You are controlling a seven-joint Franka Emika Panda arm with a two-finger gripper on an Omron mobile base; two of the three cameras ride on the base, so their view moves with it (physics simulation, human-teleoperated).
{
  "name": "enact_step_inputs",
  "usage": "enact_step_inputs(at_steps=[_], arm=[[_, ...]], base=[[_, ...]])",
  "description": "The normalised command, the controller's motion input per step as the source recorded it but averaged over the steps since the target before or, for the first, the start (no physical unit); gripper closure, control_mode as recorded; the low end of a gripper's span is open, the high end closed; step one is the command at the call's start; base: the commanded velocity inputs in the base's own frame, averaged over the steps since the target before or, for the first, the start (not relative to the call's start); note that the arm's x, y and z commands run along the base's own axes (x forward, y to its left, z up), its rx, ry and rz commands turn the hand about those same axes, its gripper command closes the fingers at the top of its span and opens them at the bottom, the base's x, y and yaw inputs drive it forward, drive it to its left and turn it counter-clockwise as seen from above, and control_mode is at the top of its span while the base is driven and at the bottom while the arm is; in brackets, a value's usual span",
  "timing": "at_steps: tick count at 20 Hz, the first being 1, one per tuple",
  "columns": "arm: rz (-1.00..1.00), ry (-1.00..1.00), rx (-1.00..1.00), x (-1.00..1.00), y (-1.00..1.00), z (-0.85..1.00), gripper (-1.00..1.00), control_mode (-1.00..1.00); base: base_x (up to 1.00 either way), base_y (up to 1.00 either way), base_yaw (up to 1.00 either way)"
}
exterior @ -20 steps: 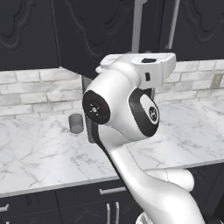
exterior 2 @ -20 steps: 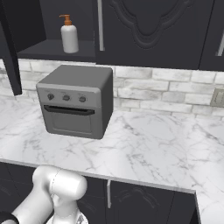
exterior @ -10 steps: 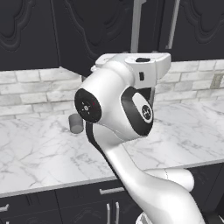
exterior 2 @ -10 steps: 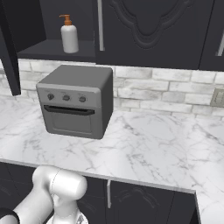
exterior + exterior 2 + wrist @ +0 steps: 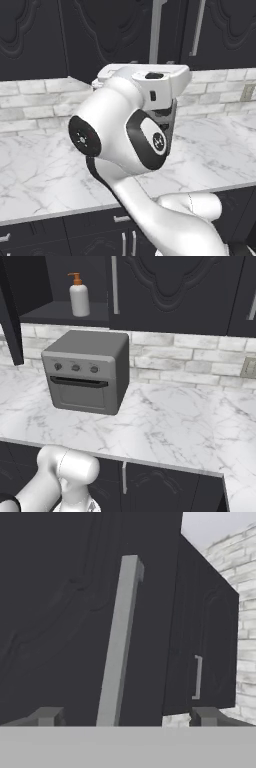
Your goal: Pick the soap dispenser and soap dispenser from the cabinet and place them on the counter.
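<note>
Closest to the camera on the hand, the gripper faces a black cabinet door, its two fingertips standing wide apart with nothing between them; the door's long silver handle rises in the gap, nearer the left tip, though I cannot tell whether the tips have cleared it. From behind, the arm is lifted high in front of the cabinet, above the marble counter.

Further back, on the counter near the wall, sits a grey oven. Above it, in the open part of the cabinet, the white dispenser with the orange pump stands upright near the shelf's front edge (I see no second, darker bottle).

To my eye the step is backing away from the opened door, perhaps to find that other bottle. Next, the tips need to move clear of the door and reach for the dispenser.
</note>
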Motion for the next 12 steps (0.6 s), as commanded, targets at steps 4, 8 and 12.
enact_step_inputs(at_steps=[4, 8, 12], arm=[[0.0, 0.0, 0.06, -0.56, 0.06, 0.07, -1.0, -1.0], [0.0, 0.0, 0.11, -0.65, -0.35, 0.02, -1.0, -1.0], [0.02, -0.03, 0.1, -0.64, -0.54, 0.0, -1.0, -1.0]], base=[[0.0, 0.0, 0.0], [0.0, 0.0, 0.0], [0.0, 0.0, 0.0]])
